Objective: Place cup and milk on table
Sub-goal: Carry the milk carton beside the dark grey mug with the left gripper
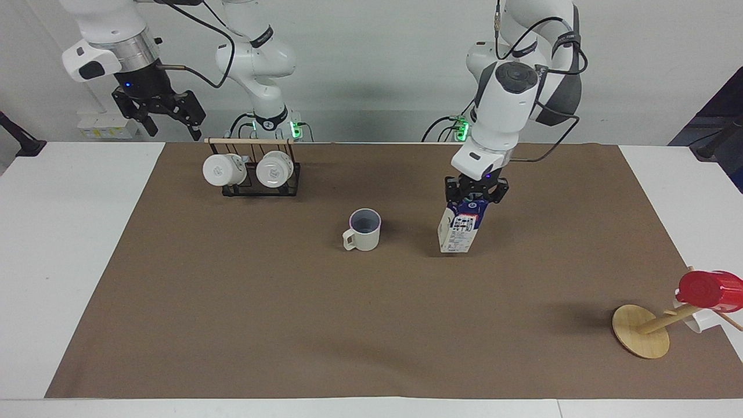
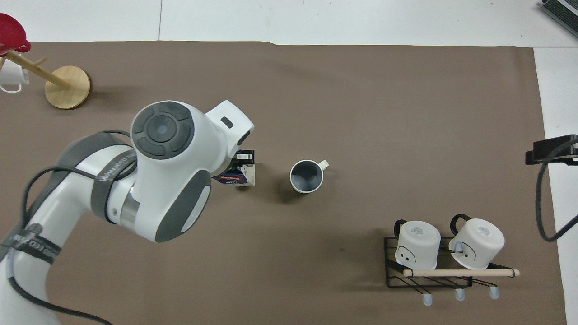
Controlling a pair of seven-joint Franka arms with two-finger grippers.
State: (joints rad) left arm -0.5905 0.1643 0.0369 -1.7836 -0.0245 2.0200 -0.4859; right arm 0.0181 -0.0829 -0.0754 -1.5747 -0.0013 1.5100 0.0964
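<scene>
L gripper [image 1: 476, 191] clamped on top of milk [image 1: 458, 229]; carton hangs just below fingers, slightly tilted, base at or just above brown mat [image 1: 290, 325]. Cup [image 1: 364, 230] upright on mat beside carton, toward R arm's end. R gripper [image 1: 159, 110] waits, fingers spread, above table [image 1: 58, 232] edge. White wall backdrop.

Mug rack [image 1: 259, 174], wooden stand [image 1: 641, 331], red cup [image 1: 709, 290]

Table [image 1: 69, 244]: brown mat [image 1: 290, 325], cup [image 1: 364, 230], racks.

Left arm [image 2: 162, 180] hides most of the milk [image 2: 241, 175]; red cup [image 2: 11, 34] cut off
</scene>
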